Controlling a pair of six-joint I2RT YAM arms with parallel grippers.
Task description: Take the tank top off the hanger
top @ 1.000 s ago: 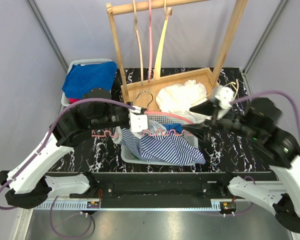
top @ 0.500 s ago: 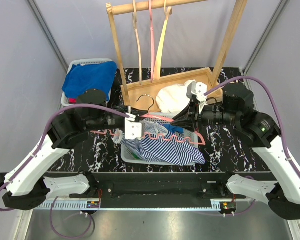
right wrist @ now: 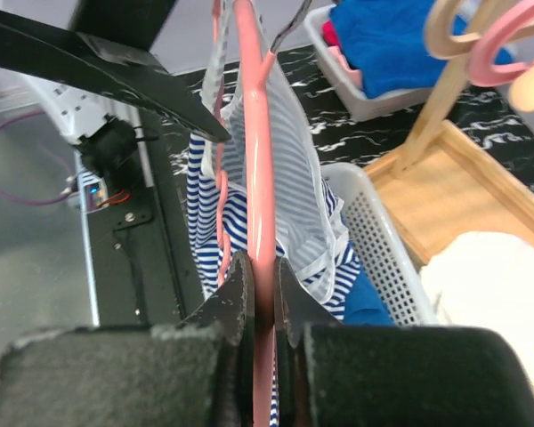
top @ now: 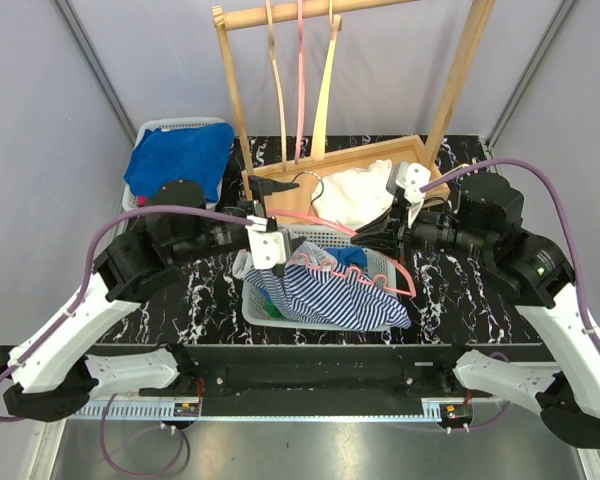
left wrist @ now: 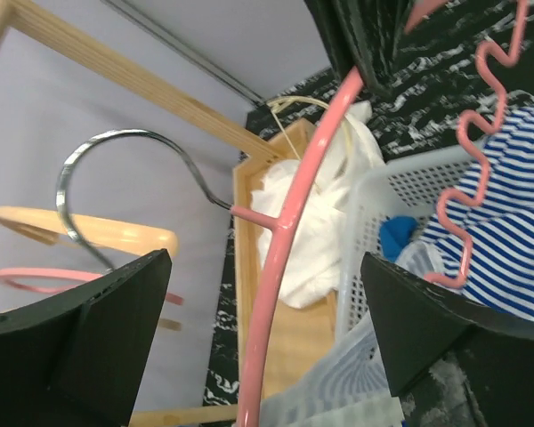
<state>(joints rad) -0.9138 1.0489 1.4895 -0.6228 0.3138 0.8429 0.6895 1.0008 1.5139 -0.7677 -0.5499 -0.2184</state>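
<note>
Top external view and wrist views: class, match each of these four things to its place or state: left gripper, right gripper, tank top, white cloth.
Things:
1. left gripper
2. right gripper
3. tank top
4. white cloth

Places or states:
A. lying in the wooden tray
B. open
C. lying across the white basket
D. shut on the pink hanger

Pairs: 1-B, 2-D, 3-C, 4-A
</note>
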